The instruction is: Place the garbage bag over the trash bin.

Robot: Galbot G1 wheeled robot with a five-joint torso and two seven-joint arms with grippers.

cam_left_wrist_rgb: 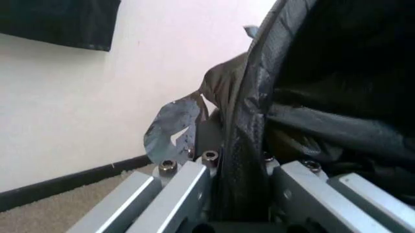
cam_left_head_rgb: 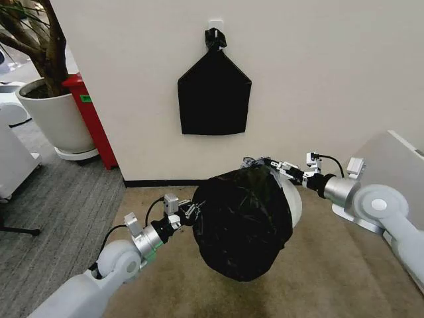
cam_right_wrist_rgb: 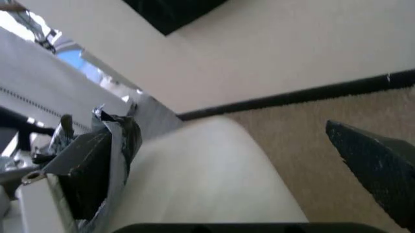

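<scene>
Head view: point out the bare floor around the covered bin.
Bare carpet lies between the glossy black plastic bag and the right arm, and left of it toward the grey flooring. Crowded beside the bag, where both pincers, left and right, grip it.

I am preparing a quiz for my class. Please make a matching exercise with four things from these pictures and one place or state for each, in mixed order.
Things:
1. garbage bag
2. trash bin
3. flat black bag
4. plant pot

Places or states:
A. hangs on the wall
B. stands on the floor, far left
C. mostly wrapped in black plastic
D. pinched by the left gripper and the right gripper

Pairs: 1-D, 2-C, 3-A, 4-B
</scene>
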